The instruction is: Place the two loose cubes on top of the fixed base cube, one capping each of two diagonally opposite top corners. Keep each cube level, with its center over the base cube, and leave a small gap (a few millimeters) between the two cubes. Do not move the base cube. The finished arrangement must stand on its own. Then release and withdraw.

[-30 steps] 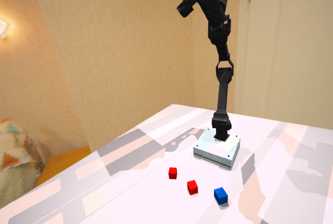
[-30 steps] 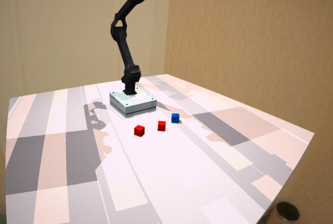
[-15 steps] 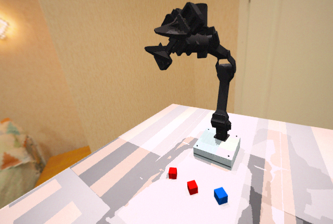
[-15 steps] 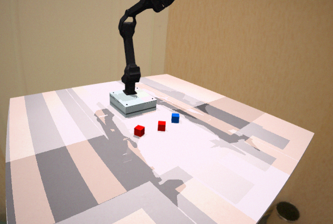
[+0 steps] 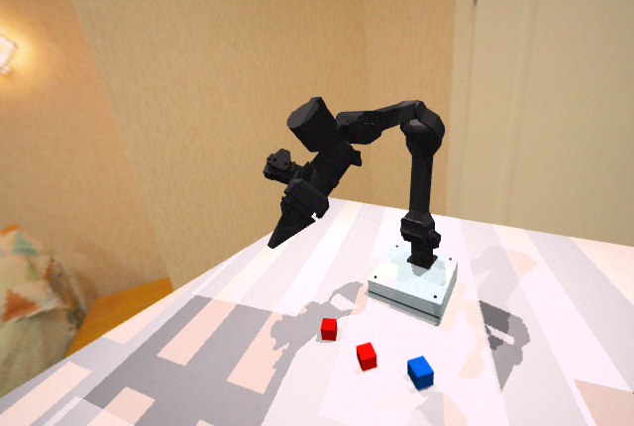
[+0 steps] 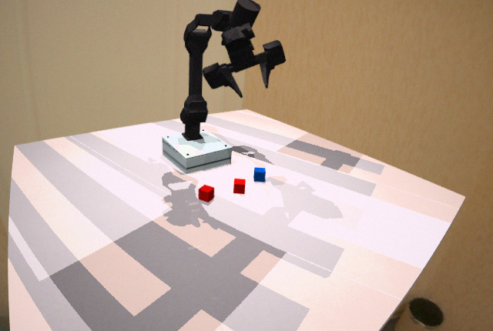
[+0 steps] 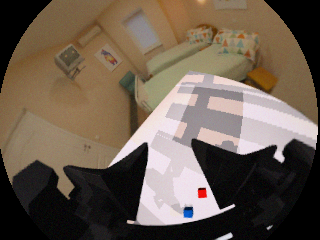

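red cubes [image 5: 328, 329] [image 6: 206, 193] [image 7: 202, 193], blue cube [image 5: 420, 372] [image 6: 259, 174] [image 7: 188, 213] well below parted fingers [image 5: 282, 229] [image 6: 265, 72]
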`<state>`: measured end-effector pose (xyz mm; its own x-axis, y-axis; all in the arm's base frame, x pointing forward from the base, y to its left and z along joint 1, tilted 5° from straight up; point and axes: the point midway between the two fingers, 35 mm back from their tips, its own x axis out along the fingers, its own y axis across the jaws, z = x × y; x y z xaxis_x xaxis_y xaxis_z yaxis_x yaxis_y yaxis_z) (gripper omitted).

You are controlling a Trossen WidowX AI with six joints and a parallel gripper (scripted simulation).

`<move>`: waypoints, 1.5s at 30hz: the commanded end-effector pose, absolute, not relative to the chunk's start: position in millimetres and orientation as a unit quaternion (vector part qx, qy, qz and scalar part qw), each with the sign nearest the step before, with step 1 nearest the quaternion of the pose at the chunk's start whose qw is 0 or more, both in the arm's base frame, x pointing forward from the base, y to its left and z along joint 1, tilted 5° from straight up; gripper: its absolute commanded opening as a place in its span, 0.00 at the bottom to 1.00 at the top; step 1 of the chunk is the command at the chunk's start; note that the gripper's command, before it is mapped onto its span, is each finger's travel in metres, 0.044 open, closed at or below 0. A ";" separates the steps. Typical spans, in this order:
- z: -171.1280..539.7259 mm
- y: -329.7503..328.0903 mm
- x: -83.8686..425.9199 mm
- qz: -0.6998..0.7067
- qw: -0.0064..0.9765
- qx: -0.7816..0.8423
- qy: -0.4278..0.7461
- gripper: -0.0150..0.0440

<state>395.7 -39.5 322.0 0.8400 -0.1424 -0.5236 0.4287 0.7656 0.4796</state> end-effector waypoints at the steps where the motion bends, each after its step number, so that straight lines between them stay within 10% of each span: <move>1: 267.6 -53.0 388.6 -0.196 0.872 0.313 0.321 0.70; 16: 122.3 -83.3 307.8 -0.316 0.661 0.346 0.587 0.70; 45: 39.0 -84.1 315.4 -0.316 0.658 0.346 0.589 0.70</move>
<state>315.4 -84.9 43.6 0.1049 -0.0130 -0.9944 0.8211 0.5653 0.0793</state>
